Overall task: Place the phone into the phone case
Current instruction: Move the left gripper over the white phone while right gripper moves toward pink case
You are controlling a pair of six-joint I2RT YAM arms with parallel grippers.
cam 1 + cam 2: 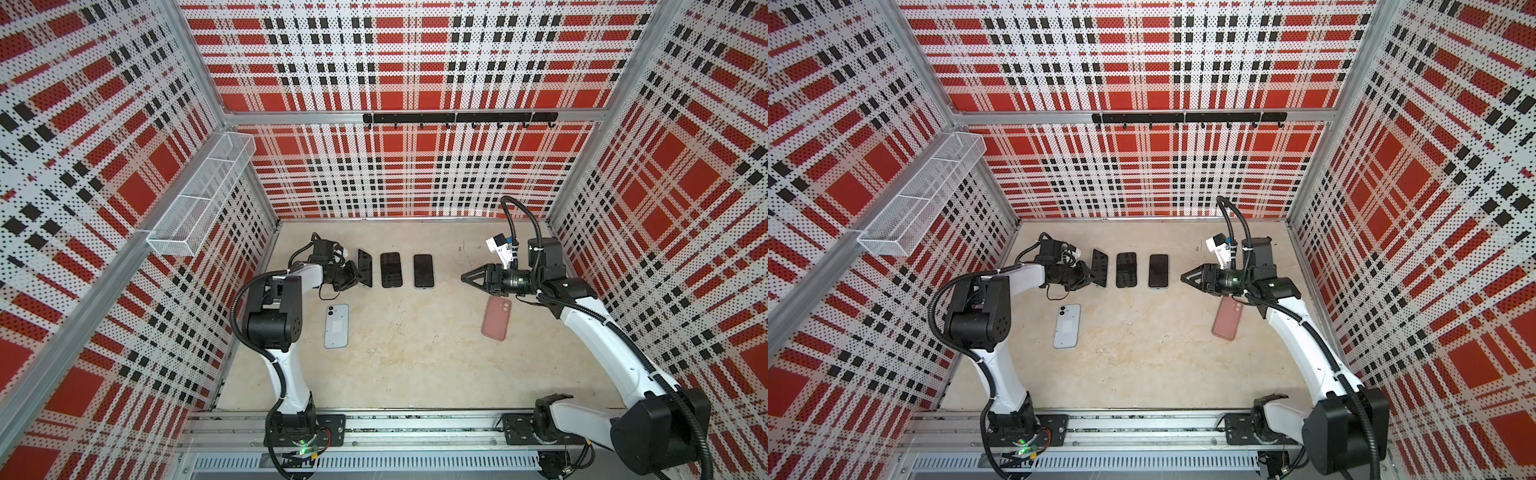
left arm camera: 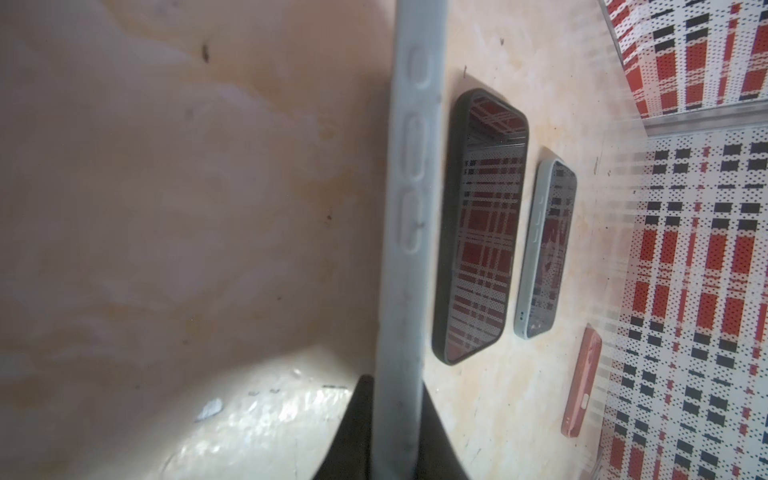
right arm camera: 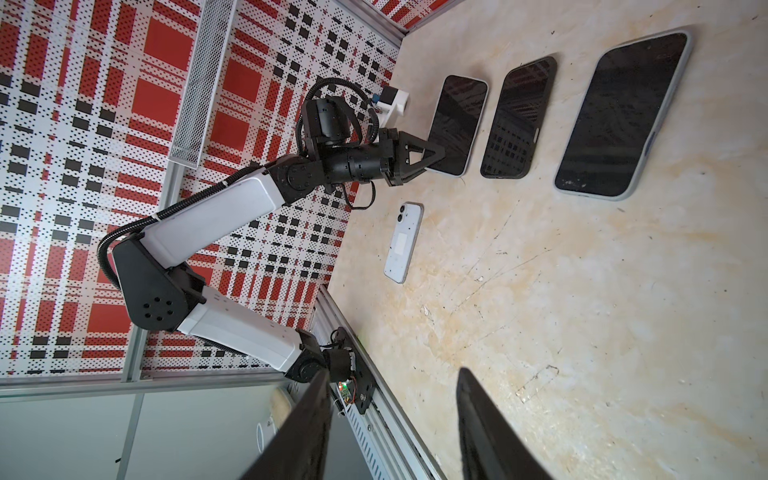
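- Left end effector (image 1: 353,279) clamps the long edge of a grey-cased phone (image 1: 365,268), tilted at the table's (image 1: 415,365) 11 o'clock; best lowered flat, then released.
- Right end effector (image 1: 464,277), jaws apart and empty, hovers at 3 o'clock near the pink case (image 1: 496,318).
- White phone (image 1: 336,331) lies face down at 8 o'clock, well apart from it.

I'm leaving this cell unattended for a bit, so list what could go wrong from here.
1. The left gripper pinches only one long edge of the leftmost phone between its fingers, and the phone is tilted rather than flat. It could slip and drop against the middle phone close beside it.
2. The pink case lies partly under the right arm, whose right gripper hangs open above the table. Lowering it could shove the case.
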